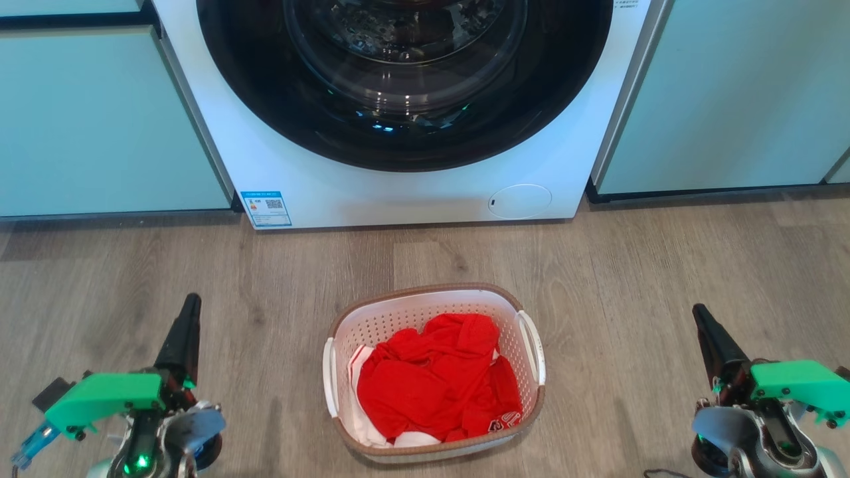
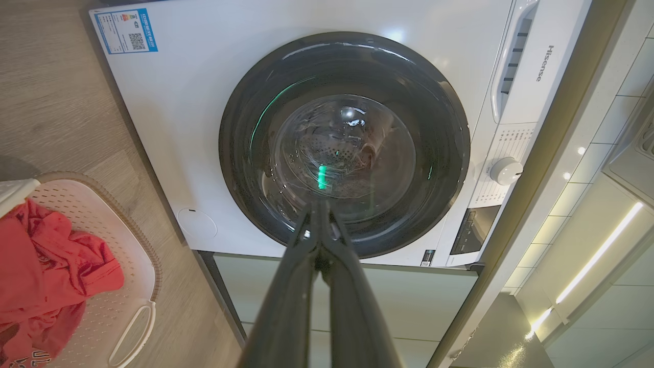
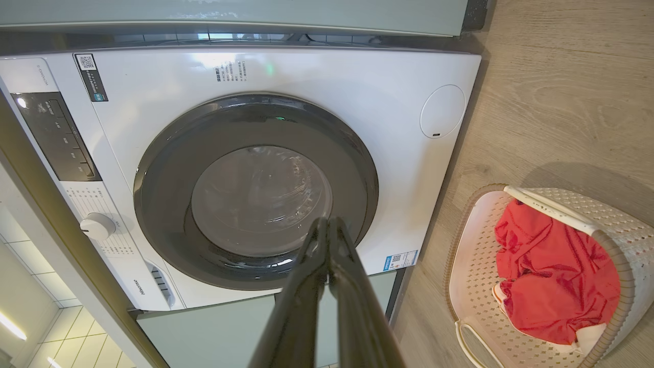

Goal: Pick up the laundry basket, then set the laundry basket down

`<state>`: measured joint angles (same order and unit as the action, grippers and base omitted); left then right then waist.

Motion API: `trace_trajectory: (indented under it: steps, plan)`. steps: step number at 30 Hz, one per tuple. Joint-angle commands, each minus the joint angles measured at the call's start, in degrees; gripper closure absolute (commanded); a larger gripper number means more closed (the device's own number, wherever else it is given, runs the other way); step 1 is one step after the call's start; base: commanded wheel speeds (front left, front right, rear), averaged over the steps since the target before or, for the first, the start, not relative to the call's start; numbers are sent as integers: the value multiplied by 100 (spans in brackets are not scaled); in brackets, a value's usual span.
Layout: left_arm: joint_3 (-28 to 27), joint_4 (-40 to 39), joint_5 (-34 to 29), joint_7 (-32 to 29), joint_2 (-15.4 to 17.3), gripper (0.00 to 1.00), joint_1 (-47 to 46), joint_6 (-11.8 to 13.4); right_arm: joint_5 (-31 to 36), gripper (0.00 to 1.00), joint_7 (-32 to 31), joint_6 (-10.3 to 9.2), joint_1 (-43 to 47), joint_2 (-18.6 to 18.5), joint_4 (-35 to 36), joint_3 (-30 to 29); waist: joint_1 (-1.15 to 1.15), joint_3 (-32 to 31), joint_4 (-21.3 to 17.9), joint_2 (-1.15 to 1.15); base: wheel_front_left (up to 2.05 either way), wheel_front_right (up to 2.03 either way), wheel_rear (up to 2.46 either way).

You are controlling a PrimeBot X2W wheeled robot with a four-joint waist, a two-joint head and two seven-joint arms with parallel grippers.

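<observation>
Head view: laundry basket (image 1: 398, 320); left tool (image 1: 192, 300), right tool (image 1: 699, 311) both closed, empty; wrist views: dial (image 2: 506, 170).

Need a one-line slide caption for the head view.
Laundry basket of red clothes before washer; left pincer and right pincer shut, flanking it.

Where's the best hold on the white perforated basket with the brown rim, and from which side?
Its two white loop handles: left handle with the left gripper from the left, right handle with the right gripper from the right. The white laundry basket sits upright between them, handles standing off the rim; both grippers are shut, so probably open first.
</observation>
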<state>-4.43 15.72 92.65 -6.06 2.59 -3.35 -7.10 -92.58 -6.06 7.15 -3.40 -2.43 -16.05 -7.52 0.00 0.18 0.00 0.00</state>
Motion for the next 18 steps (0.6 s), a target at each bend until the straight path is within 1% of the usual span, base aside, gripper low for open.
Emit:
trace_trajectory:
  steps: [1,5,6,7,8,11,18]
  plan:
    - [-209,-168,-49,-43,29,100,-283,-39,41,100,-43,34,-278,-44,202,100,0,0,0,0,0,0,0]
    - [-209,-168,-49,-43,29,100,-283,-39,41,100,-43,34,-278,-44,202,100,0,0,0,0,0,0,0]
    - [5,20,1,4,-1,0,3,5,-1,0,4,0,3,3,-16,4,0,0,0,0,0,0,0]
    - [15,85,0,11,-2,100,19,5,-3,100,5,-1,26,11,-80,14,0,0,0,0,0,0,0]
    - [21,172,0,12,-7,0,62,7,-8,0,7,-1,66,27,-170,19,0,0,0,0,0,0,0]
    - [34,384,-8,23,-34,0,253,6,-5,0,20,-1,214,57,-392,46,0,0,0,0,0,0,0]
    - [92,283,-113,141,-30,0,283,4,53,0,138,1,222,52,-327,141,0,0,-2,0,0,0,0]
